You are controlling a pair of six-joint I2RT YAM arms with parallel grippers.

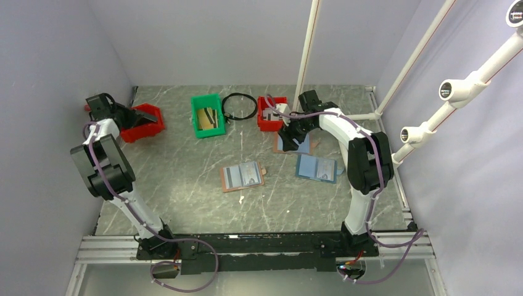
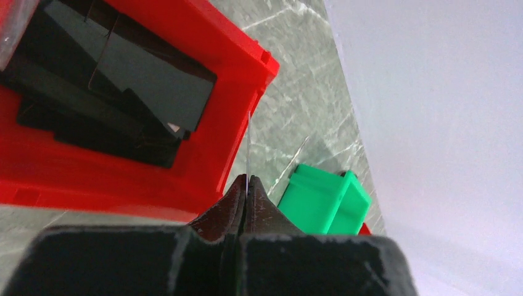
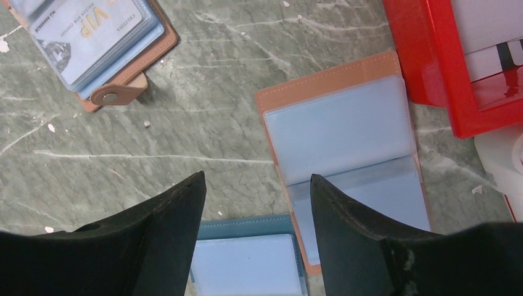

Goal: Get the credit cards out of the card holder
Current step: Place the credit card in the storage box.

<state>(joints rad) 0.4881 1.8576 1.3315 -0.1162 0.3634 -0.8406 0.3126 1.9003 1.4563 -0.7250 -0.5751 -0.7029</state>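
Note:
A reddish-brown card holder (image 3: 345, 132) lies open on the table, and its pale blue pockets look empty. My right gripper (image 3: 258, 179) hovers open just above its left edge (image 1: 295, 147) with nothing between the fingers. A second reddish-brown card holder (image 1: 242, 176) with a snap tab (image 3: 111, 95) lies open mid-table and has credit cards (image 3: 86, 28) in its pockets. At the far left my left gripper (image 2: 248, 180) is shut on a thin credit card (image 2: 248, 145), seen edge-on beside the rim of a red bin (image 2: 240, 105). That bin holds dark cards (image 2: 142, 86).
A blue-covered holder (image 1: 316, 168) lies open to the right of the middle. Along the back stand the left red bin (image 1: 143, 126), a green bin (image 1: 208, 115), a black cable loop (image 1: 239, 106) and another red bin (image 1: 271, 114). White pipes rise at the right.

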